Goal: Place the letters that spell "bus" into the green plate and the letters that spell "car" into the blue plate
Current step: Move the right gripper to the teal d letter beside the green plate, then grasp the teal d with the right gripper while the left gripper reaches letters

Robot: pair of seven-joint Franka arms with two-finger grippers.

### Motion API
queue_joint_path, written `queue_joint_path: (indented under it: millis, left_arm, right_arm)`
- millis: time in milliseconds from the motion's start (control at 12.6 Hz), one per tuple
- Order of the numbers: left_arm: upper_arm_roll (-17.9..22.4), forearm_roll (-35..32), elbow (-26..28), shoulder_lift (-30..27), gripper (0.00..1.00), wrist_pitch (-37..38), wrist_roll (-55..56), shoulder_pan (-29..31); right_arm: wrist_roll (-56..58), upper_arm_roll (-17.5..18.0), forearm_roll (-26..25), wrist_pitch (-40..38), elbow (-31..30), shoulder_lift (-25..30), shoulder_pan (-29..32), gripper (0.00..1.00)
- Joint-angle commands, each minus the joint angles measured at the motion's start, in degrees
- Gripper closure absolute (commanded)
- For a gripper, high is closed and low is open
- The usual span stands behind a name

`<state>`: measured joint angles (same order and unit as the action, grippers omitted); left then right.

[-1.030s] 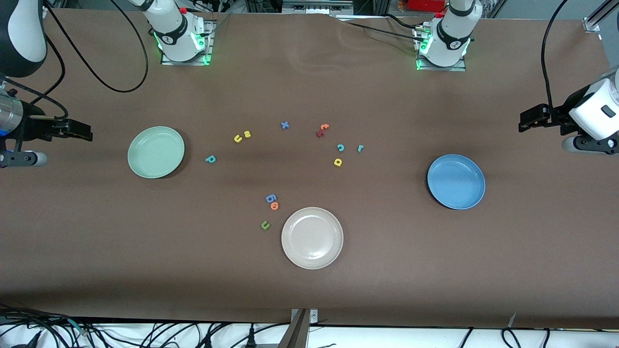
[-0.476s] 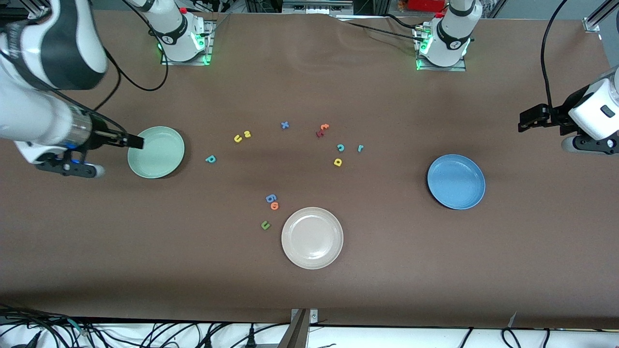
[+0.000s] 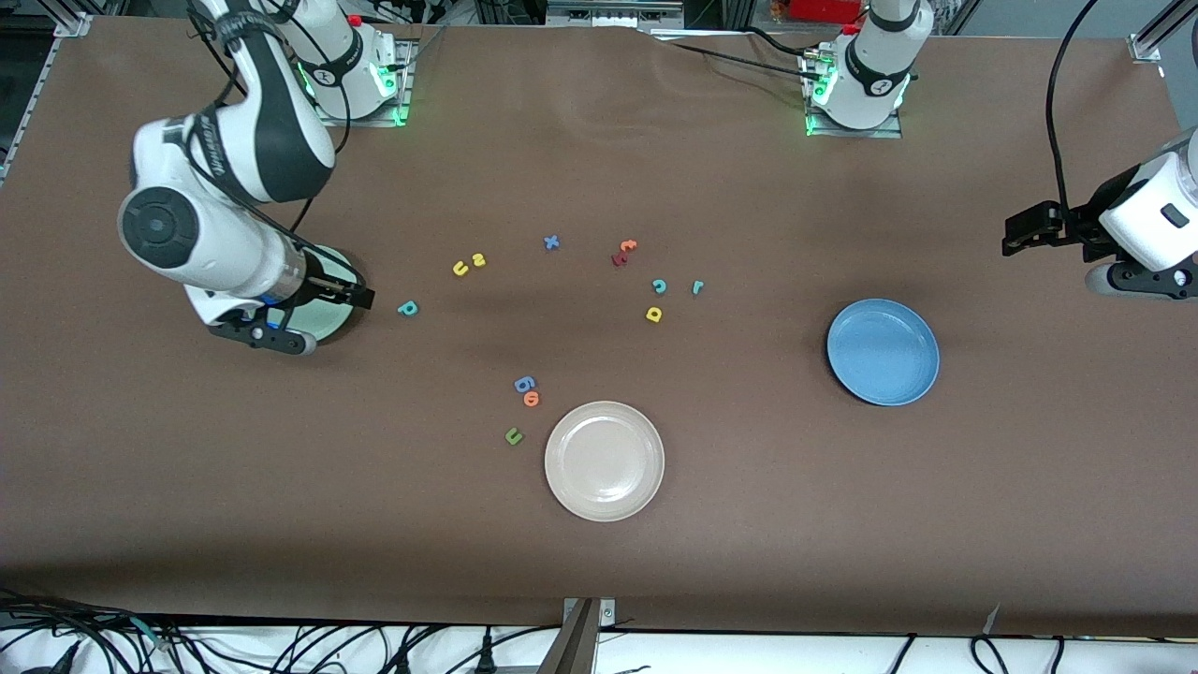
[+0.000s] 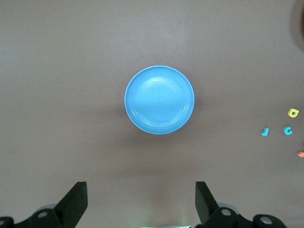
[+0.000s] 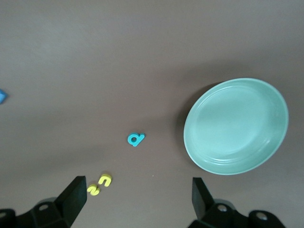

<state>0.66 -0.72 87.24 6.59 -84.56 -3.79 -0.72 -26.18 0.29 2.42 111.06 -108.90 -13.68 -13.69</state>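
Note:
My right gripper (image 3: 363, 298) hangs open over the edge of the green plate (image 3: 325, 323), which the arm mostly hides in the front view. The teal b (image 3: 407, 307) lies on the table just beside that plate. The yellow u (image 3: 460, 269) and yellow s (image 3: 478, 260) lie together farther from the front camera. In the right wrist view the open right gripper (image 5: 137, 197) frames bare table, with the b (image 5: 136, 139), u (image 5: 105, 179), s (image 5: 93, 190) and green plate (image 5: 236, 126) all showing. The teal c (image 3: 659, 285), teal r (image 3: 697, 286) and yellow a (image 3: 654, 315) sit mid-table. My left gripper (image 3: 1017, 234) waits open at its end of the table, beside the blue plate (image 3: 883, 351).
A beige plate (image 3: 605, 461) stands nearest the front camera. Beside it lie a blue g-shaped piece (image 3: 524, 383), an orange o (image 3: 532, 399) and a green u (image 3: 513, 435). A blue x (image 3: 551, 242) and an orange and red pair (image 3: 623, 251) lie toward the bases.
My right arm has swung in from the table's end, across the green plate, toward the teal b. The left arm and all the letters have stayed put.

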Motion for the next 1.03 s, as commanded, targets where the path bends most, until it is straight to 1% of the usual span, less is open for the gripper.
queue_joint_path:
  millis: [0,159,317,476,634,793,951]
  left_arm:
    - [0.13,0.11,0.92,0.44,0.00,-0.43,-1.22,0.19]
    - [0.13,-0.42,0.92,0.53,0.00,-0.43,-0.52,-0.33]
    - [0.13,-0.25,0.92,1.40,0.00,-0.43,-0.70,-0.51]
    - [0.13,0.19,0.83,3.94,0.00,-0.43,-1.04,-0.68]
    - [0.13,0.02,0.57,6.76,0.00,-0.87,-0.35,-0.69]
    - [0.13,0.28,-0.40,8.61,0.00,-0.87,-0.26,-0.25]
    - [-0.57,0.98,-0.31,10.45,0.00,-1.83,-0.08,-1.47]
  right_arm:
    - [-0.19,1.90,-0.13,9.65,-10.42,2.17,0.42,0.02]
    - [-0.63,2.34,-0.05,17.05,-16.14,1.73,0.33,0.02]
    - [-0.72,3.13,-0.13,22.86,-19.76,0.85,0.33,0.02]
    - [-0.72,3.22,-0.13,24.90,-20.04,-1.51,0.33,0.02]
    - [-0.80,4.36,-0.05,28.58,-20.74,-3.27,0.33,0.02]
    - [-0.80,4.45,-0.05,32.62,-21.09,-5.56,0.33,0.02]
    - [-0.80,4.54,-0.05,36.57,-21.09,-7.93,0.33,0.02]
